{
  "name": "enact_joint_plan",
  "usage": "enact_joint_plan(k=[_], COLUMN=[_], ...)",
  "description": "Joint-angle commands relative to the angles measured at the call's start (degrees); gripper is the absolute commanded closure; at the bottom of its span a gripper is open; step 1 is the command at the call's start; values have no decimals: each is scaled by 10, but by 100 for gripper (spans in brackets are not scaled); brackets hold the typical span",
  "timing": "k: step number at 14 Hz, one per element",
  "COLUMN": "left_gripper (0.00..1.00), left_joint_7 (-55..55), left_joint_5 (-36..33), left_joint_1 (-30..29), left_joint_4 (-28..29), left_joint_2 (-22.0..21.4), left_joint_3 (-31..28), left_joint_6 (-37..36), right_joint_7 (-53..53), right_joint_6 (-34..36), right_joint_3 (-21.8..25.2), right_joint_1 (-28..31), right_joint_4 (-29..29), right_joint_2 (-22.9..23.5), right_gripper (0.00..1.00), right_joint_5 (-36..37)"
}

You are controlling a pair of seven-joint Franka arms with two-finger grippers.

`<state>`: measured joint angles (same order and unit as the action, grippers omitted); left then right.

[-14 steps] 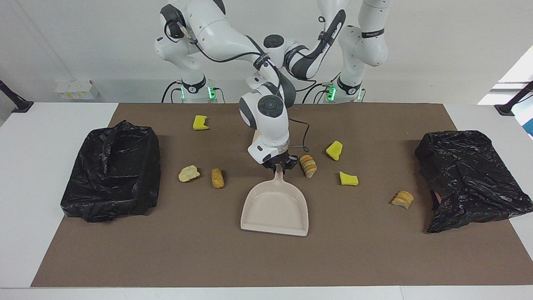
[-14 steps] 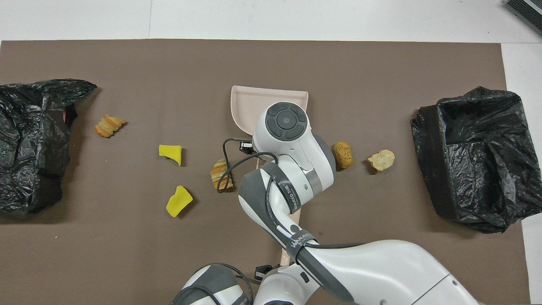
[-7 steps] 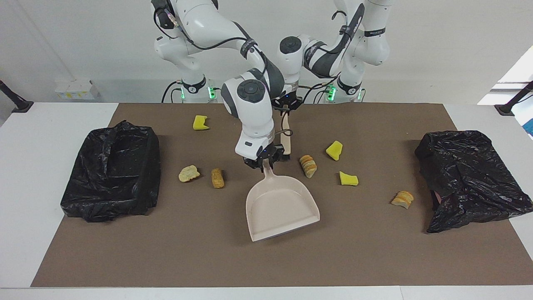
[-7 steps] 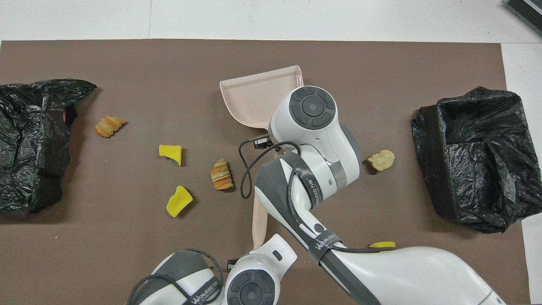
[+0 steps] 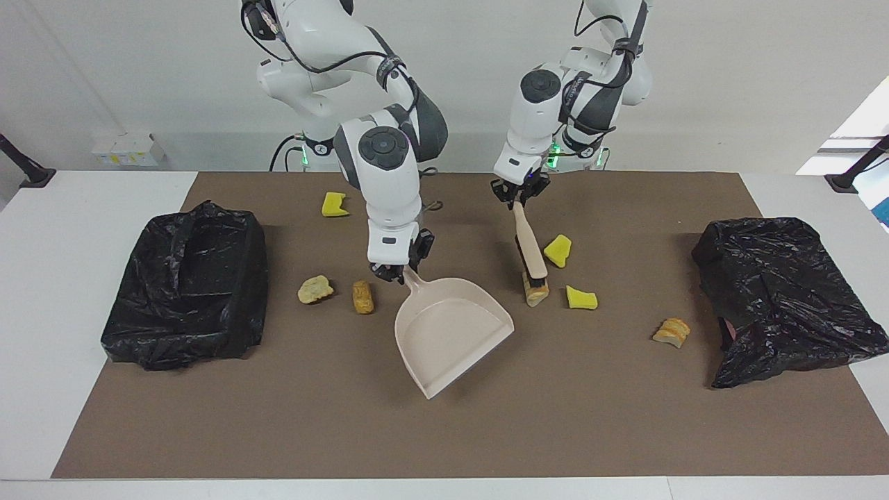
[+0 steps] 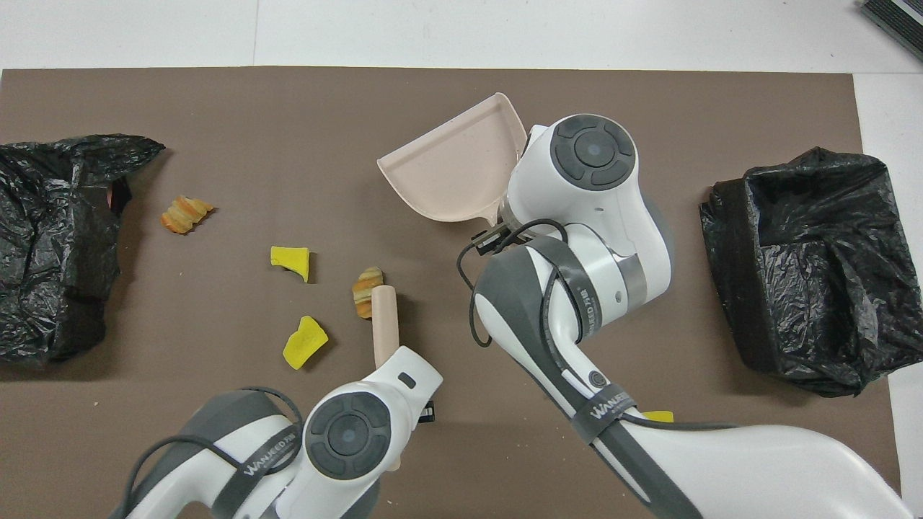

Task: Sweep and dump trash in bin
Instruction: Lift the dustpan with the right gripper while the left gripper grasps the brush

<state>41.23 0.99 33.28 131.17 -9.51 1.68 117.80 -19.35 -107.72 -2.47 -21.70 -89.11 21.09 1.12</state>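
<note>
Sweeping works best if left gripper [image 5: 517,199], clamped on brush [image 5: 531,253], drags bread lump [image 5: 535,295] toward dustpan [image 5: 451,333] (right gripper [image 5: 397,272] pinching its handle) beside it.

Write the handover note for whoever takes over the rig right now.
Left gripper: shut on the brush, whose head is against a bread lump.
Right gripper: shut on the dustpan handle, pan mouth turned away from the brush.
Trash: seven pieces visible on the mat, all loose; dustpan empty.
Bins: one at each end of the table.
Done: tools picked up.
Left: sweep every piece in, then dump.
</note>
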Motion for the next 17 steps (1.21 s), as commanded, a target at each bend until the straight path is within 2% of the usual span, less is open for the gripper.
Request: enact_joint_plan(k=[1, 5, 8, 9, 11, 14, 17], left_gripper=[100, 100, 100, 100, 100, 100, 100], left_joint_7=[-107, -272, -427, -457, -511, -557, -612], left_joint_5=[-9, -9, -9, -9, -11, -63, -76], left_joint_1=[-85, -215, -308, -326, -366, -399, -432], left_joint_4=[-22, -22, -25, -35, -72, -140, -159], left_joint_2=[-5, 7, 18, 33, 72, 140, 183], left_joint_3=[6, 7, 7, 6, 6, 6, 6], left_joint_6=[-29, -2, 27, 34, 39, 60, 102], right_joint_7=[-115, -319, -364, -380, -380, -367, -319], right_joint_6=[29, 38, 37, 29, 10, -2, -7], right_joint_3=[-6, -6, -7, -8, -8, -10, -10], right_joint_1=[16, 27, 21, 16, -4, -16, -30], right_joint_4=[-17, -48, -60, -61, -63, -63, -63], right_joint_2=[-19, -38, -44, -39, -34, -14, 8], right_gripper=[100, 100, 100, 100, 100, 100, 100], right_joint_5=[18, 69, 90, 90, 89, 86, 87])
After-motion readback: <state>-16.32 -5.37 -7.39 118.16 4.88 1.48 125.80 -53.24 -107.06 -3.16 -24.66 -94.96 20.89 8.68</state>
